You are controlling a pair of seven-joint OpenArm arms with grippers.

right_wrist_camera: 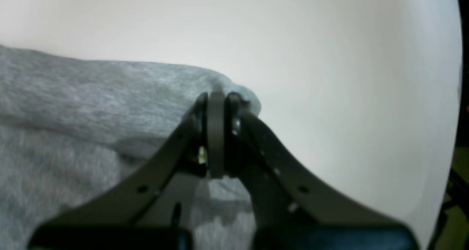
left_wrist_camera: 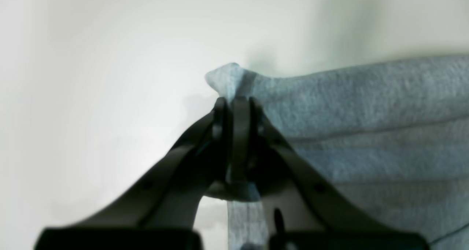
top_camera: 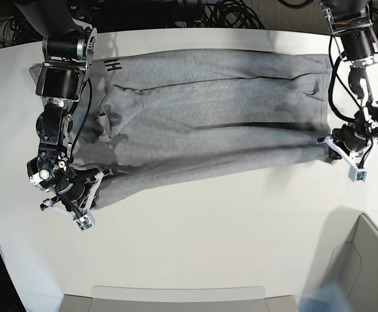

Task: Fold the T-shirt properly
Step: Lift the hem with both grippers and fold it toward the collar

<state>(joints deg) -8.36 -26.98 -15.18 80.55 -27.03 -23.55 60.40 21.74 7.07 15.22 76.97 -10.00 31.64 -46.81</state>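
Note:
The heather-grey T-shirt (top_camera: pixel 208 110) lies stretched sideways across the white table (top_camera: pixel 208 221), with folds running along its length and a bit of black lettering (top_camera: pixel 114 65) at its far left corner. My left gripper (left_wrist_camera: pixel 234 100) is shut on a bunched corner of the T-shirt (left_wrist_camera: pixel 366 107); in the base view it (top_camera: pixel 328 144) sits at the cloth's near right corner. On the other side my right gripper (right_wrist_camera: pixel 216 96) is shut on a corner of the T-shirt (right_wrist_camera: pixel 73 107), at the near left end (top_camera: pixel 103 175) in the base view.
A pale open box (top_camera: pixel 371 260) stands at the near right corner, and a flat tray edge (top_camera: pixel 175 296) runs along the table's front. Black cables (top_camera: pixel 234 13) lie beyond the far edge. Both arms reach down from the far corners.

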